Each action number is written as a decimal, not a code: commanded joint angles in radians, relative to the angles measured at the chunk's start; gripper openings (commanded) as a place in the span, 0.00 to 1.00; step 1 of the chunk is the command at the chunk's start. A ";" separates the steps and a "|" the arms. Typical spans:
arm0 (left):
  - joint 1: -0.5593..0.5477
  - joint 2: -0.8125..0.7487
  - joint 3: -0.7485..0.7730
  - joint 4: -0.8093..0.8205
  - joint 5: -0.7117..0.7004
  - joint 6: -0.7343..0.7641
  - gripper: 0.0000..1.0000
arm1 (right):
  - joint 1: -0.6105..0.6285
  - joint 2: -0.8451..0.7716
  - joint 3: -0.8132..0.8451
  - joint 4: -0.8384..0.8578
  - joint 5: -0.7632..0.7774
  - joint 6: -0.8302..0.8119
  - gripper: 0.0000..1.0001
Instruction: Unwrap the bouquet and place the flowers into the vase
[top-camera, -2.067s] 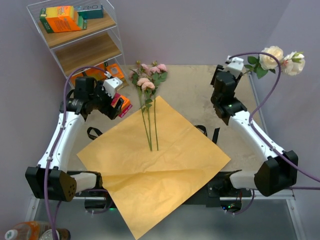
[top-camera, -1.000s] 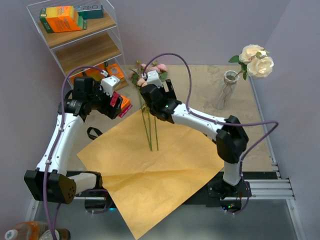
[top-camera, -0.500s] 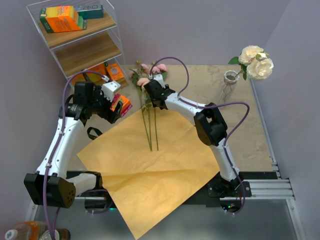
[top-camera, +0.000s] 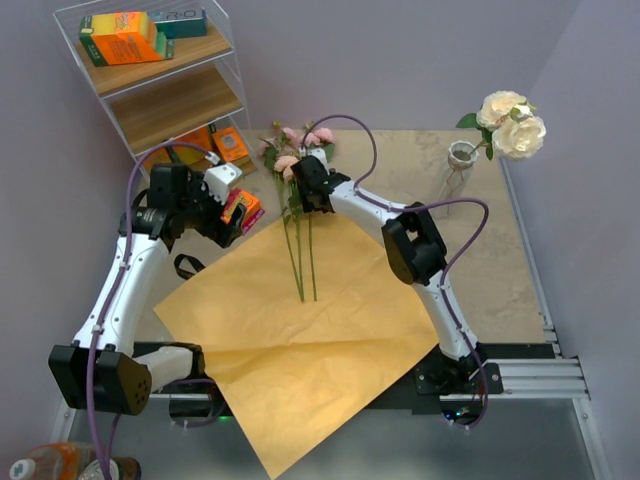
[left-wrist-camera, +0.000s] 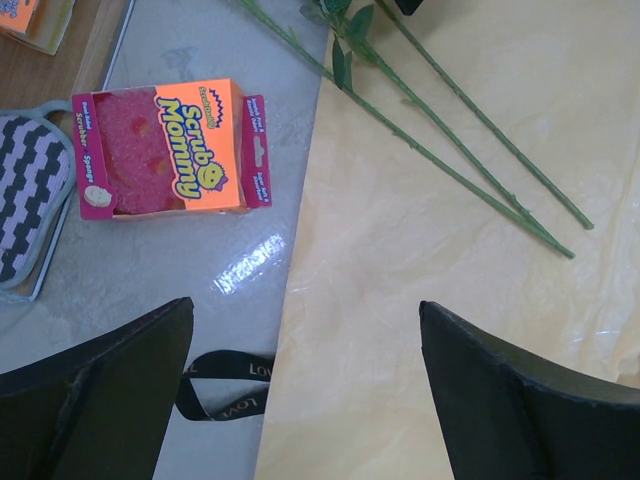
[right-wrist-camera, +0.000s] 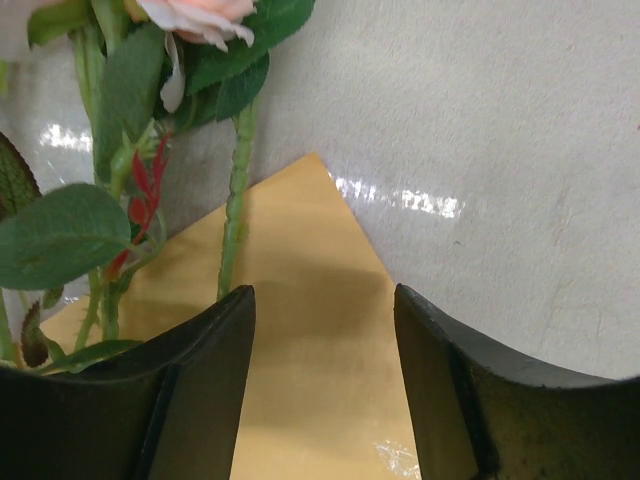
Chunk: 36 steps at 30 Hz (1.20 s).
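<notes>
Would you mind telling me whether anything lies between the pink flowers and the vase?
Only the right arm itself crosses the table between the pink flowers and the vase. Two cream flowers stand in the vase.

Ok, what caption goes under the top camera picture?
Right arm with open jaws beside pink flowers lying partly on orange paper; cream roses stand in the vase.

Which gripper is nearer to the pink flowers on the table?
Right. The right gripper sits just beside the pink flowers, at their stems; the left gripper hangs farther left, above the sponge box.
</notes>
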 joint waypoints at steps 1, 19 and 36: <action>0.007 -0.008 -0.022 0.038 0.012 0.033 0.99 | -0.003 0.013 0.070 0.012 -0.033 0.028 0.60; 0.007 -0.028 -0.075 0.051 -0.014 0.065 0.99 | -0.003 0.043 0.081 0.056 -0.059 0.060 0.63; 0.007 -0.040 -0.075 0.045 -0.039 0.080 0.99 | -0.017 0.126 0.150 0.042 -0.026 0.060 0.26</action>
